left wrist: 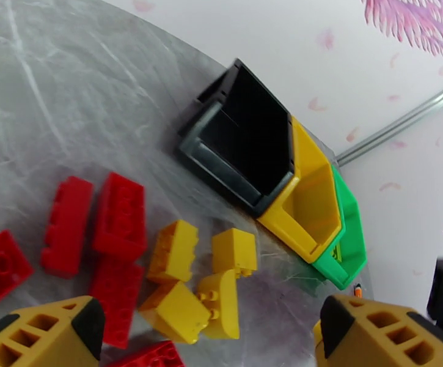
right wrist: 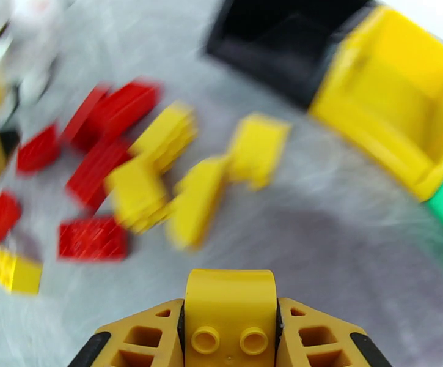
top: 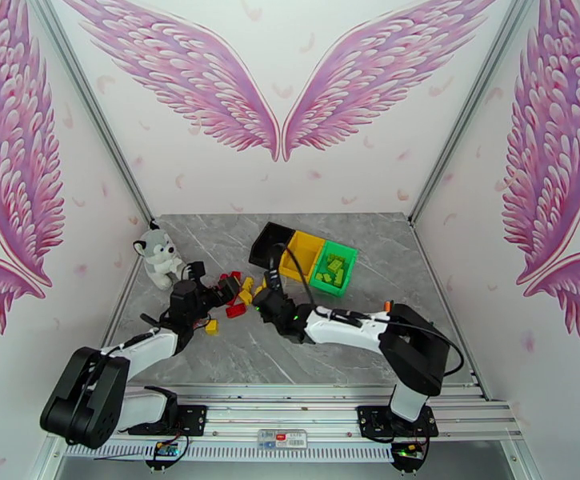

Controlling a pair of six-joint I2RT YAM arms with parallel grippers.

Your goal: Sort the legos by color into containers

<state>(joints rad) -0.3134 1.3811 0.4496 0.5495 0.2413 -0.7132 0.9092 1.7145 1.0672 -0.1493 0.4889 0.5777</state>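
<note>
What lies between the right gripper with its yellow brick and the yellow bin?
Nothing: in the right wrist view, bare table runs from the right gripper and its yellow brick to the yellow bin.

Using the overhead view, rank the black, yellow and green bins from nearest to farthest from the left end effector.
1. Black bin, at the left end of the row, nearest the left end effector.
2. Yellow bin, in the middle.
3. Green bin, at the right end, farthest.
</note>
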